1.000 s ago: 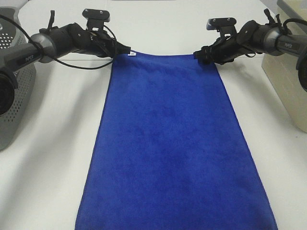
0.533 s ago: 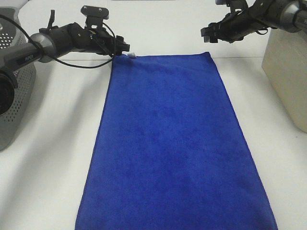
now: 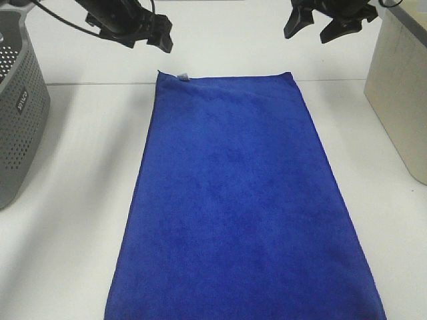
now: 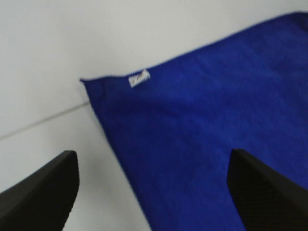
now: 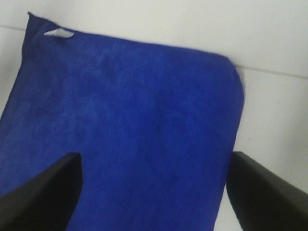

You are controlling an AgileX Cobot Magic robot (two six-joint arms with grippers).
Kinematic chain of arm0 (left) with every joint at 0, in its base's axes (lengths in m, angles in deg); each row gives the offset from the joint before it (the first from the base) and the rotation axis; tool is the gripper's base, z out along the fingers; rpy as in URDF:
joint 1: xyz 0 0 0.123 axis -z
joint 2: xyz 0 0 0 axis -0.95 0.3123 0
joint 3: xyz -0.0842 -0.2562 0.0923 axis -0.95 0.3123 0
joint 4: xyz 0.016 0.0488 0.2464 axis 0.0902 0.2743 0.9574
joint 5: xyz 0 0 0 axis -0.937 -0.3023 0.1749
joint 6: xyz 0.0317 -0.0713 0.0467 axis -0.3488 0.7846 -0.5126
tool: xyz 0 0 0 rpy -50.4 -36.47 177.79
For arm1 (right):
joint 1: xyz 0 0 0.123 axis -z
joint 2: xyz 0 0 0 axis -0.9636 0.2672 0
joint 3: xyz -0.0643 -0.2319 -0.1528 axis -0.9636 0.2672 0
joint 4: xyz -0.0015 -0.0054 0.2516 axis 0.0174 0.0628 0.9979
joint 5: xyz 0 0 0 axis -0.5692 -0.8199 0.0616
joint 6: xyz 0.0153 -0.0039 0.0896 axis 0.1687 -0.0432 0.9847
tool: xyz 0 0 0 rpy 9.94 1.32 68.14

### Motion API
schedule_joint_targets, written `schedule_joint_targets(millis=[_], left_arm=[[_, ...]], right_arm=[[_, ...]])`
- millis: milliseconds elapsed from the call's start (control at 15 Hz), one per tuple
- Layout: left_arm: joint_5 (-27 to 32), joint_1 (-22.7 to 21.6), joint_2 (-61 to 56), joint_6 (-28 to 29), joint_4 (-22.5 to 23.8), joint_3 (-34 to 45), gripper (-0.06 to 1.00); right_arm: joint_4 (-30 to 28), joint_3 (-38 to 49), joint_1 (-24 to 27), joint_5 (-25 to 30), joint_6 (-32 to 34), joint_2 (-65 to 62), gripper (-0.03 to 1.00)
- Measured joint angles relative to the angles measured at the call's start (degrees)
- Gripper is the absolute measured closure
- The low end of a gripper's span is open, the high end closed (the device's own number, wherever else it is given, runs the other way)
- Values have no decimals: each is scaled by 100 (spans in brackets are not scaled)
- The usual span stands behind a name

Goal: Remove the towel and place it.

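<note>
The royal-blue towel (image 3: pixel 240 207) lies flat on the white table, running from the far middle to the front edge of the view. Its small pale tag (image 3: pixel 183 76) sits at the far left corner and shows in the left wrist view (image 4: pixel 139 79) and the right wrist view (image 5: pixel 58 33). My left gripper (image 3: pixel 150 35) is open and empty, raised above and behind the towel's far left corner. My right gripper (image 3: pixel 319 25) is open and empty, raised above the far right corner. The towel also covers part of the left wrist view (image 4: pixel 207 130) and the right wrist view (image 5: pixel 125 125).
A grey perforated basket (image 3: pixel 20 107) stands at the left edge. A beige box (image 3: pixel 403 93) stands at the right edge. A seam line on the table (image 3: pixel 100 83) runs along the towel's far edge.
Both grippers have let go of the towel's far corners, opened and risen up and back. The towel now lies flat on the table.
</note>
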State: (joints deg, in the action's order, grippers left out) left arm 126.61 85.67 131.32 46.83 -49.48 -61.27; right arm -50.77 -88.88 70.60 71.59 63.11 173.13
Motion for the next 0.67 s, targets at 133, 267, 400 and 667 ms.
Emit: schedule_joint_targets(millis=[133,267,400,667], left_arm=[[1203,0,-573,665,653,0,17],[1461,-11,-1066,1112,1066,0,17],[1478,-46,-1490,1220,1375,0,17],[1484,-756,-2194,1438,1312,304,17]], right_arm=[[-160,0,0,728,327,-573,16],[-327,0,0,842,682,-1157,16],[-659,0,0,871,1008,-1702,16],[-1490,533,34,871,1266,-2704,16]])
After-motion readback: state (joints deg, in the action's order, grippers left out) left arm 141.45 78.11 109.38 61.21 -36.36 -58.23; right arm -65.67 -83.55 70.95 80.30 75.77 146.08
